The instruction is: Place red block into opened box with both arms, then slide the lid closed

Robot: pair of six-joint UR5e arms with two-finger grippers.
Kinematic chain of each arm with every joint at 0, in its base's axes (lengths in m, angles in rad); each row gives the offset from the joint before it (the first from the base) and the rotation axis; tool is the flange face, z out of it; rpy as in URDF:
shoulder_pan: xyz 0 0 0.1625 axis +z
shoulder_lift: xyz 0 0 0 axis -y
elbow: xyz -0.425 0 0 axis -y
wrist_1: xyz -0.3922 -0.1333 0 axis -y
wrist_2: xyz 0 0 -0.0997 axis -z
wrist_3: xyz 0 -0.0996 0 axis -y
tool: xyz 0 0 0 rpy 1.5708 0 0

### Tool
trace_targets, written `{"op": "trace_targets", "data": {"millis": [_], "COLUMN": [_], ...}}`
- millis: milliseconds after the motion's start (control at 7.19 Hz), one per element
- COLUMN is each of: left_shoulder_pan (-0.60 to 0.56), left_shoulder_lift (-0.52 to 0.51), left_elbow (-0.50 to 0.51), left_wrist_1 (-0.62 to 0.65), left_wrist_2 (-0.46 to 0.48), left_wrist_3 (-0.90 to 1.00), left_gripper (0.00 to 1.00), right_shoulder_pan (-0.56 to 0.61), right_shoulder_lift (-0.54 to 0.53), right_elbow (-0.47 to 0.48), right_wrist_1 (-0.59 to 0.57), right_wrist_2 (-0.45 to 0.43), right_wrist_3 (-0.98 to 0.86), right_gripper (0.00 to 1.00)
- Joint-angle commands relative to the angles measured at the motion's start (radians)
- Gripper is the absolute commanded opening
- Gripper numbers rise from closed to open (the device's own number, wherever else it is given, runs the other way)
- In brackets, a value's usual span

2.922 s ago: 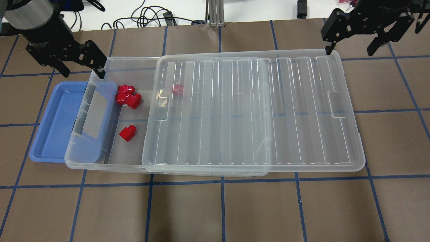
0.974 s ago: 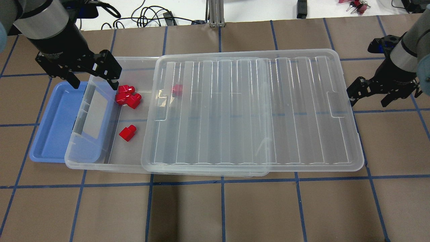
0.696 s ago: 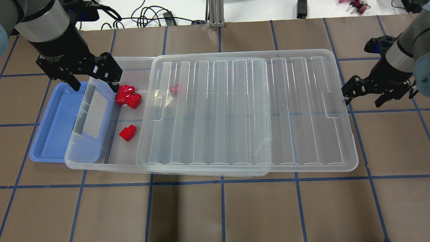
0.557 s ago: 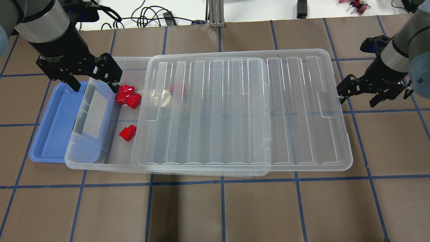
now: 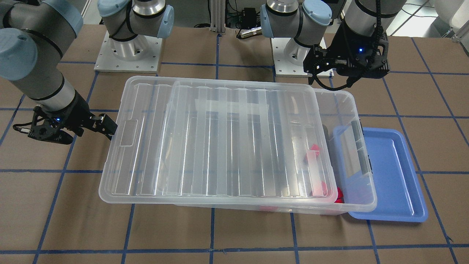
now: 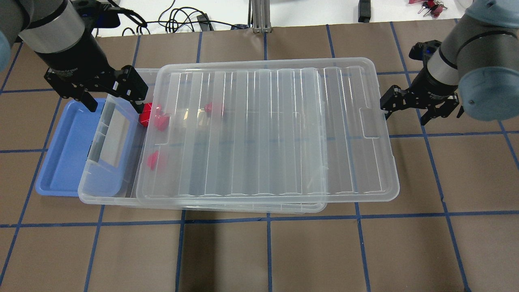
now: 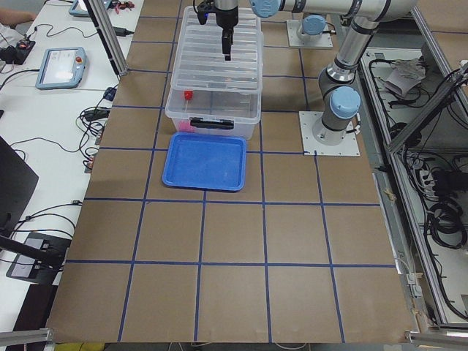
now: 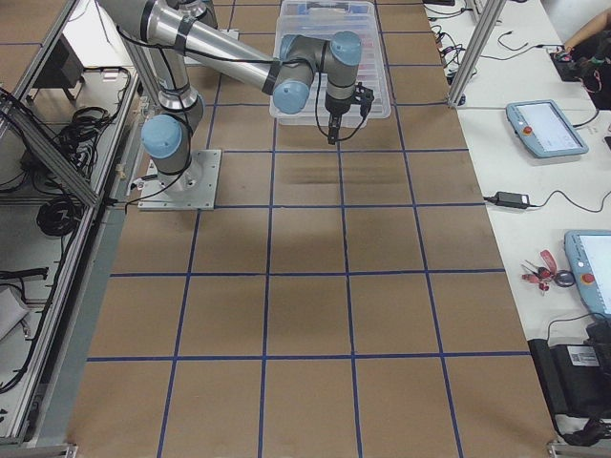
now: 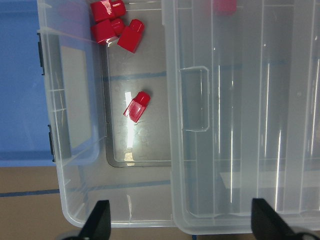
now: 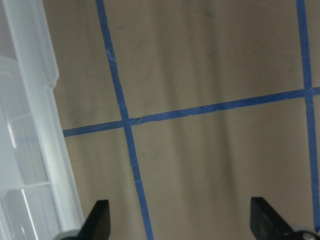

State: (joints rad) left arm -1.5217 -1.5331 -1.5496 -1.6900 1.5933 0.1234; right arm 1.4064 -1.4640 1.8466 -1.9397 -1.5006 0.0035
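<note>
Your right end effector (image 6: 406, 114), released, touches the clear ribbed plastic lid (image 6: 263, 129); left end effector (image 6: 114, 103) also released.

Robotics lab. Two silver-grey arms (image 5: 40, 77) stood bolted on metal base plates (image 5: 104, 62) at large table (image 7: 234, 292) papered brown, marked off in blue tape grid (image 6: 267, 218); same taped squares ran whole length of table. Aluminium frame posts (image 8: 474, 48) rose at table edges. White side benches (image 7: 44, 139) carried teach pendants (image 8: 544, 129) with screens, power brick (image 8: 506, 199), keys (image 8: 542, 269) with red fob, loose cables (image 6: 174, 20). More cable bundles (image 7: 439, 212) hung behind arms. Small blue status lights (image 5: 361, 49) glowed on wrists.
</note>
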Motion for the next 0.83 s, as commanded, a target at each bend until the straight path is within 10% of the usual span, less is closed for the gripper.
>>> {"op": "trace_targets", "data": {"millis": [0,696], "left_shoulder_pan": [0.0,0.0], "left_shoulder_lift": [-0.001,0.001], "left_elbow": [-0.001,-0.009], "left_wrist_1": [0.0,0.0], "left_wrist_2": [-0.006,-0.003], "left_wrist_3": [-0.005,-0.007], "left_gripper": [1.0,1.0], "right_shoulder_pan": [0.057,0.103], "right_shoulder_lift": [0.008,0.008], "right_elbow": [-0.006,-0.007], "right_wrist_1": [-0.025,-0.041], "right_wrist_2": [0.0,0.0], "right_wrist_3": [0.062,0.116], "right_gripper": [1.0,1.0]}}
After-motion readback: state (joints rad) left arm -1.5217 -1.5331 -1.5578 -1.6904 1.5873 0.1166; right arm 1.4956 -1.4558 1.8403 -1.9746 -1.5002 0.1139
